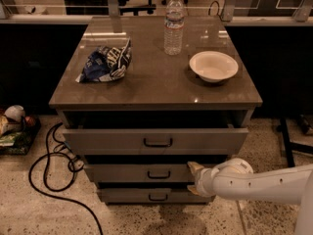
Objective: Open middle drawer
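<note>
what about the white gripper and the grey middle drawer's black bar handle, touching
Apart. Camera view shows the white gripper right of the black bar handle, bare grey drawer front between them.

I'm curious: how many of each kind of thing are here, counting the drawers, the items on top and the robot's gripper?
Drawers: 3 (top drawer, middle drawer, lowest drawer)
Water bottle: 1
Bowl: 1
Snack bag: 1
Gripper: 1, at the middle drawer's right end
Total: 7
</note>
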### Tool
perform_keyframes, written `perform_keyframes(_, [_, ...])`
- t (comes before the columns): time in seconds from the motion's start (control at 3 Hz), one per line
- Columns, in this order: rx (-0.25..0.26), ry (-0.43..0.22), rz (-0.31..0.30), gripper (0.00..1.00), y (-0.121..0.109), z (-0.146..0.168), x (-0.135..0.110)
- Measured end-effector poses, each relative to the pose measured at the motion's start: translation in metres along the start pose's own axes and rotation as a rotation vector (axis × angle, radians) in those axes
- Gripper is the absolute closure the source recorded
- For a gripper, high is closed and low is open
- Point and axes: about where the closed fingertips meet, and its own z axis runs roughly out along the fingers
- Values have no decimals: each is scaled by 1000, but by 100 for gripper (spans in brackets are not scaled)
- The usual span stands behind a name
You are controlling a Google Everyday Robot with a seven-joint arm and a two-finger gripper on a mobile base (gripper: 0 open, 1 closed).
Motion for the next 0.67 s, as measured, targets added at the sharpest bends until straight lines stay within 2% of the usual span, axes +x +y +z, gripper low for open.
perform_keyframes(0.33, [0,0,0,87,0,-1,0])
perform_keyframes(0.67, [0,0,0,100,0,-1,-1])
